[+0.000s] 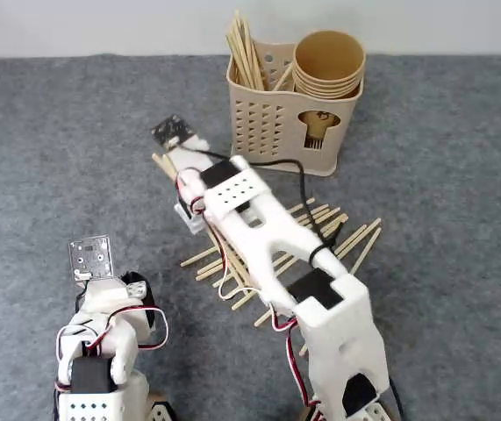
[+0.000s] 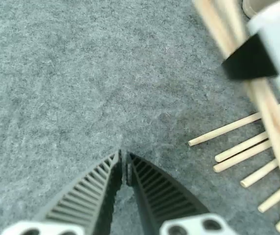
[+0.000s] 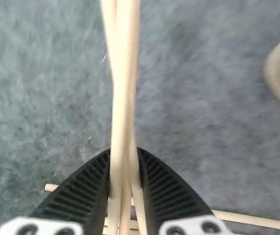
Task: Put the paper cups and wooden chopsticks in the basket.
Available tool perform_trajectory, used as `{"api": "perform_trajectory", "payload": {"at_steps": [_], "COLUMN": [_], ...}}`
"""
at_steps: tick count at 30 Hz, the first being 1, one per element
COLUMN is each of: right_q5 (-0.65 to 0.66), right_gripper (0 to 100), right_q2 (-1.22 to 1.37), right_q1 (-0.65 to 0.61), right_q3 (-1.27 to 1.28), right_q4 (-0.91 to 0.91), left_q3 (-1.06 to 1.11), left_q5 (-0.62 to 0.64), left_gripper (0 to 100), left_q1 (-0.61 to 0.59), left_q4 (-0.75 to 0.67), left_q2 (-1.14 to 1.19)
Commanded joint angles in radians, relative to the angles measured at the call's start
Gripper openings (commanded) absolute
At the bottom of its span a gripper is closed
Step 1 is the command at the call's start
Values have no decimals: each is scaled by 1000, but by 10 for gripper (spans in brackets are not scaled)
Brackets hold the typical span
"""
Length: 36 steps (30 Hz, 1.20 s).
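Right pincer: my right pincer (image 3: 124, 155) was clamped on a few pale wooden chopsticks (image 3: 122, 73). Its jaws were parted only by the thickness of the sticks, which ran well out beyond the fingertips.
Held sticks: they were just left of the basket's near-left corner. I could not tell whether their far ends touched the worktop.
Right arm: my right arm (image 1: 268, 237) stretched from the near right toward the far left and passed over the loose sticks.
Left pincer: my left pincer (image 2: 124, 155) was drawn together, its tips all but touching and nothing between them, over bare worktop.
Left arm: my left arm (image 1: 101, 342) sat folded at the near left, well apart from the basket.
Basket: the beige perforated plastic basket (image 1: 276, 132) stood upright at the far centre of the worktop.
Cups: a stack of tan paper cups (image 1: 329, 61) sat nested in the basket's right compartment, with the rims above the wall.
Chopsticks in basket: a bunch of upright wooden chopsticks (image 1: 246, 48) leaned in the left compartment, their tops above the rim.
Loose chopsticks: a scatter of loose wooden chopsticks (image 2: 238, 124) lay flat on the worktop on the near side of the basket. Some crossed one another, and some lay partly under my right arm.
Worktop: the grey felt-like worktop (image 1: 48, 140) carried everything.
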Motion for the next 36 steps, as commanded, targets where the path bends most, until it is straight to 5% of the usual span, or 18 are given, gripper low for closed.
{"api": "perform_trajectory", "payload": {"at_steps": [1, 6, 28, 33, 36], "right_q5": [-8, -8, -3, -2, -2], "right_gripper": [50, 135, 133, 6, 20], "right_q2": [-4, -5, 59, 70, 33], "right_q1": [-12, -13, -42, -39, -33], "right_q3": [-12, -14, -9, -37, -52], "right_q4": [8, 99, 116, 110, 122], "left_q3": [-19, -19, -19, -19, -19], "left_q5": [-5, -5, -5, -5, -5], "left_gripper": [14, 14, 14, 14, 14], "left_q1": [-2, -2, -2, -2, -2], "left_q4": [3, 3, 3, 3, 3], "left_q2": [-14, -14, -14, -14, -14]}}
